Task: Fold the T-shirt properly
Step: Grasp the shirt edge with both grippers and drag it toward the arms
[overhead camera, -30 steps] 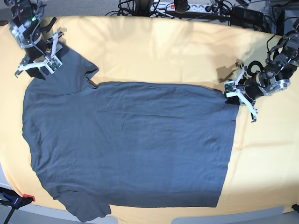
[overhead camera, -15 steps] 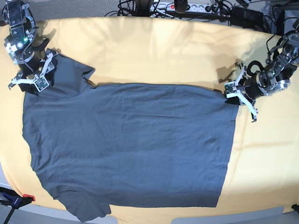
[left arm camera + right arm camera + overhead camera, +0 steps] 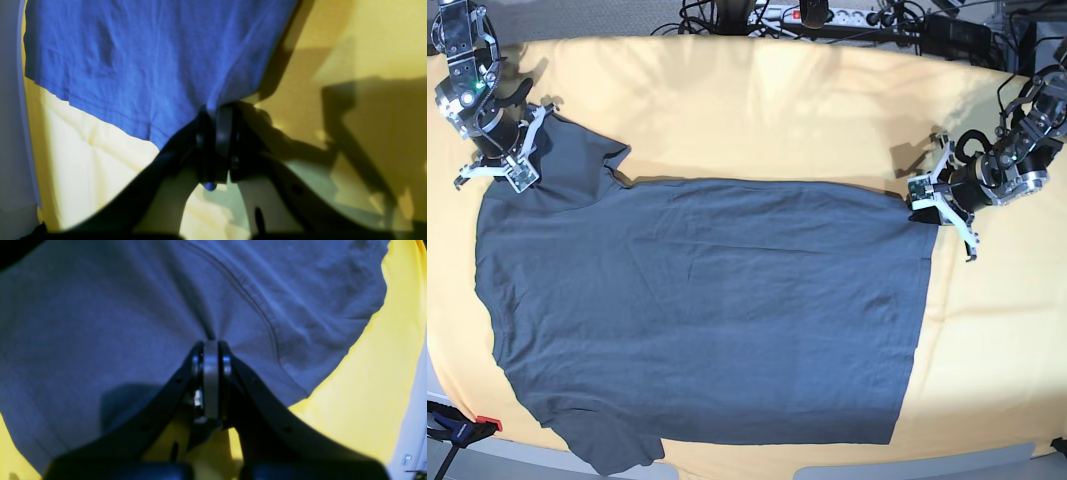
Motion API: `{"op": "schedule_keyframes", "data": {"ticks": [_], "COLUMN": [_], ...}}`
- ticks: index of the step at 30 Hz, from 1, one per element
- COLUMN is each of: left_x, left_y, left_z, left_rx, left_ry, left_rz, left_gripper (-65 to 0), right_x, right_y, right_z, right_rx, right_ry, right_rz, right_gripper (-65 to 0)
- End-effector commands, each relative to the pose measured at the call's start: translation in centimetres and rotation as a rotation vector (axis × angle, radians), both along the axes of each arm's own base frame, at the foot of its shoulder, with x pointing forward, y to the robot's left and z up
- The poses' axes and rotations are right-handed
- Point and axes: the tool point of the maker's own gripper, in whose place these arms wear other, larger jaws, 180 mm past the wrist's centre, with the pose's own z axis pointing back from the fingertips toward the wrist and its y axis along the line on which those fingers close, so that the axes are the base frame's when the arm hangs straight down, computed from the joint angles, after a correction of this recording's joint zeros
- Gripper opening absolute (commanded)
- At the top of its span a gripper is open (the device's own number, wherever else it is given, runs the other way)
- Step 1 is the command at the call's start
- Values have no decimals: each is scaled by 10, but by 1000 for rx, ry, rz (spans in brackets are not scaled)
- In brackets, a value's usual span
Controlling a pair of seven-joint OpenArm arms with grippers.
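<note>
1. A dark grey T-shirt (image 3: 707,310) lies spread flat on a yellow-orange cloth (image 3: 757,110) that covers the tabletop, seen from above in the base view. Its hem end points toward that view's right and its shoulder end toward the left.
2. The left claw (image 3: 924,200) sits at the shirt's upper hem corner, on the right of the base view. In the left wrist view (image 3: 213,133) its two fingers are pressed together on a bunched fold of the hem corner; the fabric looks bright blue there because of the camera's colour cast.
3. The right claw (image 3: 515,165) is at the shirt's upper shoulder area, on the left of the base view. In the right wrist view (image 3: 210,356) its fingers are clamped together on a pinch of fabric, with creases fanning out from the grip, just beside a curved stitched seam (image 3: 253,303).
4. The collar and neck label cannot be made out in any view.
5. The lower sleeve (image 3: 617,455) ends just short of the bottom edge of the base view and is wholly in view.
6. The undersides of both claws are hidden by their own dark fingers, so how much fabric each holds cannot be told.
7. A tangle of cables and a power strip (image 3: 817,15) lie beyond the far edge of the cloth, partly cut off at the top. A small red and black object (image 3: 462,428) shows at the lower left corner; what it is cannot be told.
</note>
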Motion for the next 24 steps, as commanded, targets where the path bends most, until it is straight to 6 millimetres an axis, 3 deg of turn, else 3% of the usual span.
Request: {"op": "schedule_keyframes", "data": {"ticks": [1,7,14,19,24], "left_x": [6,4,-9,-27,-48], "left_y": [10,12,-5,-8,-11], "left_z": [12,36,65,76,84], "left_rx": [26,56,24,34,41], "left_ry": [-28,-59,-69,-15,67], "left_rz": [0,-47,-114,-169,-221], "left_gripper": [-650,-650,-650,-650,-650], "right_x": [-3,2,-8,-26,-34], "right_y": [-17,2,14,8,-7], "right_z": [5,44,62,62,76], "right_rx": [-88,-80,-126,-175,-197], "right_ry": [25,-10,-22,34,22], "right_rz": [4,64,146,157,121], "right_gripper": [-650,-650,-650,-650,-650]}}
